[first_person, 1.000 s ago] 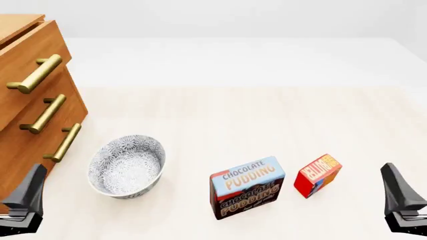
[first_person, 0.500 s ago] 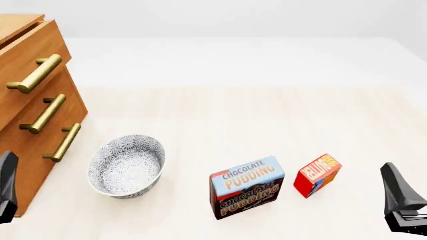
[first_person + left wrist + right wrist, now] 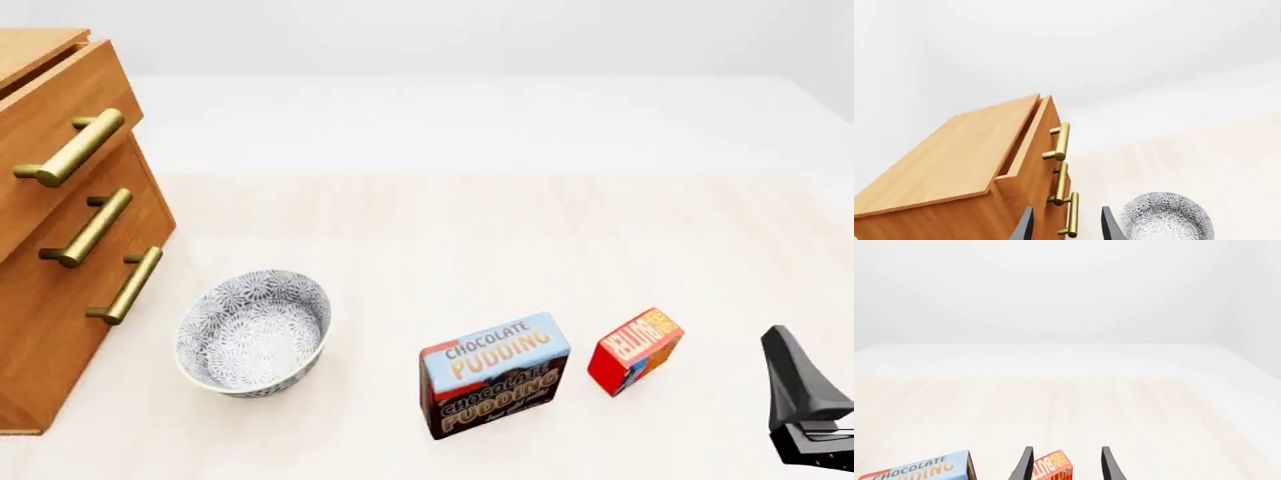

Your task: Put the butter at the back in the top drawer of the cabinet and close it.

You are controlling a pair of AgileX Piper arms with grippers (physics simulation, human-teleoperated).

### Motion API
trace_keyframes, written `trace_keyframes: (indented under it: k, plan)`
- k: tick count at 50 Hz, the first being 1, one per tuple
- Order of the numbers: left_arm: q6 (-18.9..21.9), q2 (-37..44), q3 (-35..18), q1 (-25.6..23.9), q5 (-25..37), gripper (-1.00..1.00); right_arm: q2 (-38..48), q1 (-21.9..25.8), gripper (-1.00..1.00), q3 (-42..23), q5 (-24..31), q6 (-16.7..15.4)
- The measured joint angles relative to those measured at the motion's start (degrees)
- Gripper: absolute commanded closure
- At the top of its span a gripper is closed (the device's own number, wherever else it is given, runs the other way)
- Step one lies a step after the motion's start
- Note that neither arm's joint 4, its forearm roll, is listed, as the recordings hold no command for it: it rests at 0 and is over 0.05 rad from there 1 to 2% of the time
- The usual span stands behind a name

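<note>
Left arm: gone from the front view since a second ago; my left fingers [image 3: 1066,226] now face the cabinet [image 3: 54,200], parted, empty.
Right fingers [image 3: 1066,463]: parted, empty, aimed at the butter [image 3: 635,350].
Butter: on the bench [image 3: 534,240], beside the pudding box [image 3: 495,375]; long axis tilted back-right.
Top drawer [image 3: 60,110]: slightly ajar.

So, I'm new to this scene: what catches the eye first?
The brown wooden cabinet with brass bar handles dominates the front view's left, its top drawer slightly open. Near the front sit a grey patterned bowl, a brown-and-blue pudding box and the small red butter box.
</note>
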Motion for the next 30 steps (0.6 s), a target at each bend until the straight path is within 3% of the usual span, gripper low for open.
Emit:
trace_keyframes:
  k: [14,30]
  plan:
    - [8.23,1.02,-2.63,-2.74,4.14,-1.00,0.00,0.00,-1.00,0.00,0.00,0.00]
    - [18.23,5.39,-4.30,-4.99,4.42,-1.00,0.00,0.00,-1.00,0.00,0.00,0.00]
